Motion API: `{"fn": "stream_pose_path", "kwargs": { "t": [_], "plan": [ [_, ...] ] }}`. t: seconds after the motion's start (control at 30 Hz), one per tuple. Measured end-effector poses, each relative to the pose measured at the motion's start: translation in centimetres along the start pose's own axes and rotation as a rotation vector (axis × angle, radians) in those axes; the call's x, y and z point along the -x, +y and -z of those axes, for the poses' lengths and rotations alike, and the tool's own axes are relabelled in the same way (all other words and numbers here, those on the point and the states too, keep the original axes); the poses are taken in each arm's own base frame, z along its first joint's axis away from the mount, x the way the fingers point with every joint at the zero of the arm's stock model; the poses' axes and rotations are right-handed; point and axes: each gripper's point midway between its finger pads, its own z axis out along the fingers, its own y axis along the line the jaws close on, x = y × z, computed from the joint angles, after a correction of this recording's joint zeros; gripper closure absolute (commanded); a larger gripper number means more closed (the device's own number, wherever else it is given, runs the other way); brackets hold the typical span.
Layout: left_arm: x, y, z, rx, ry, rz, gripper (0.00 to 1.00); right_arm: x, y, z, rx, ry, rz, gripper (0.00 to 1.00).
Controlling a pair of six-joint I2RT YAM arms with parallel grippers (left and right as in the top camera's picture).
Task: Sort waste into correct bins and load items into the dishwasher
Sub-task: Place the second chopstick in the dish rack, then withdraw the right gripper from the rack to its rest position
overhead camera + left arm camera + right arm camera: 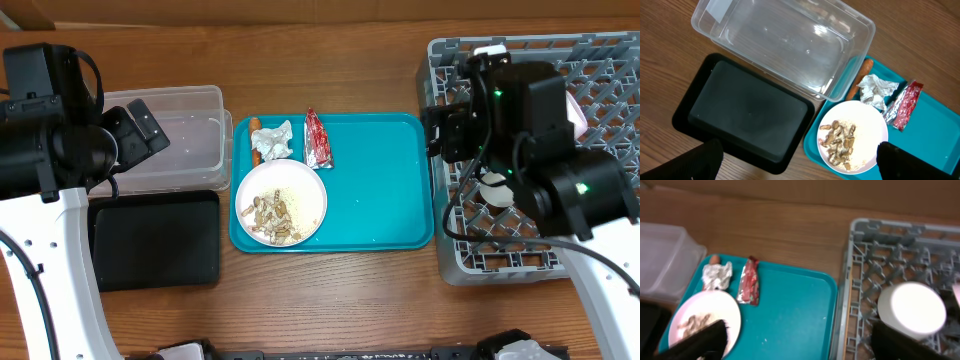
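Note:
A white plate with beige food scraps and rice sits at the left of the teal tray. A crumpled white napkin, a small orange food piece and a red foil wrapper lie behind the plate. The clear tub and the black tray stand left of the teal tray. The grey dish rack at the right holds an upturned white bowl. My left gripper is open and empty, high over the clear tub. My right gripper is open and empty above the teal tray's right edge. I see no chopsticks.
A second white item shows in the rack past my right arm, mostly hidden. Both bins look empty in the left wrist view: the clear tub and the black tray. The right half of the teal tray is bare.

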Motion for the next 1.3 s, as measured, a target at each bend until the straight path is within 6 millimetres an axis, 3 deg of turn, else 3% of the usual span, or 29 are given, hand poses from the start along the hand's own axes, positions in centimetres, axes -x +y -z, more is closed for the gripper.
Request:
{"fn": "stream_pose_path", "kwargs": {
  "t": [0.27, 0.47, 0.7, 0.87, 1.0, 1.2, 1.3],
  "plan": [
    [0.0, 0.0, 0.0, 0.000, 0.000, 0.000, 0.00, -0.4, 3.9, 0.7, 0.226, 0.023, 0.001, 0.00],
    [0.0, 0.0, 0.0, 0.000, 0.000, 0.000, 0.00, -0.9, 5.2, 1.0, 0.310, 0.047, -0.001, 0.00],
    [0.0, 0.0, 0.0, 0.000, 0.000, 0.000, 0.00, -1.9, 5.3, 1.2, 0.322, 0.091, -0.013, 0.00],
    [0.0, 0.0, 0.0, 0.000, 0.000, 0.000, 0.00, -2.4, 2.9, 1.4, 0.267, 0.108, -0.066, 0.00],
    [0.0, 0.0, 0.0, 0.000, 0.000, 0.000, 0.00, -2.5, 0.4, 4.0, 0.187, 0.064, -0.106, 0.00],
    [0.0, 0.0, 0.0, 0.000, 0.000, 0.000, 0.00, -1.3, -2.1, 11.2, 0.010, -0.188, -0.046, 0.00],
    [0.0, 0.0, 0.0, 0.000, 0.000, 0.000, 0.00, -2.2, -2.8, 12.5, -0.040, -0.274, -0.003, 0.00]
  ]
}}
